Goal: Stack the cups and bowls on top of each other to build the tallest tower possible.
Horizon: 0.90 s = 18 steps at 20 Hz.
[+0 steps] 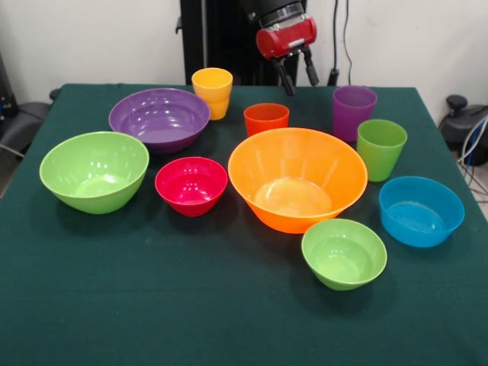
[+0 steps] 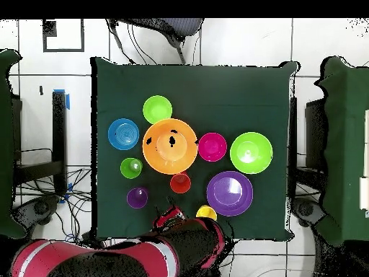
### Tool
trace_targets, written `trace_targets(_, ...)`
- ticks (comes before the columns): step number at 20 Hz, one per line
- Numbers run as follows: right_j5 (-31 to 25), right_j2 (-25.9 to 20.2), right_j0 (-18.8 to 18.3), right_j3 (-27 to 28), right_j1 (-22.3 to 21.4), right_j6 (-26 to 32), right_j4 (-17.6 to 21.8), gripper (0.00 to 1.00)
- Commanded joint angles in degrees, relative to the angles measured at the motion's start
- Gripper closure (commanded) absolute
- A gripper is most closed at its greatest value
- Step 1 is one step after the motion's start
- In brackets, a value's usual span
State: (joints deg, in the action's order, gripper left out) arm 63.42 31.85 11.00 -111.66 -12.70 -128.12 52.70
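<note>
Hanging above the bench's (image 1: 229, 320) back edge, the gripper (image 1: 297, 75) is spreading its two black fingers (image 1: 285, 79) slightly apart and holding nothing; it is touching nothing, with the red cup (image 1: 266, 118) standing below it; the orange bowl (image 1: 297, 178) is sitting mid-bench, the magenta bowl (image 1: 191, 184) just beside it; purple bowl (image 1: 159, 118), big green bowl (image 1: 94, 171), small green bowl (image 1: 344, 253) and blue bowl (image 1: 421, 210) are lying unstacked around them.
</note>
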Motion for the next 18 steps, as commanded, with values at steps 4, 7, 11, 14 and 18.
trace_targets(4, -0.8, -1.0, 1.4, 1.2, 2.3, 10.6, -8.7, 0.00)
trace_targets(7, -2.1, 0.9, 2.0, 1.7, 2.7, 10.8, -10.0, 0.00)
trace_targets(11, -2.5, 2.9, 2.4, 2.2, 3.3, 11.0, -10.9, 0.00)
trace_targets(14, -2.0, 4.3, 2.7, 2.5, 4.0, 11.5, -12.2, 0.00)
trace_targets(18, -1.3, 5.5, 3.2, 2.8, 4.4, 11.5, -13.0, 0.00)
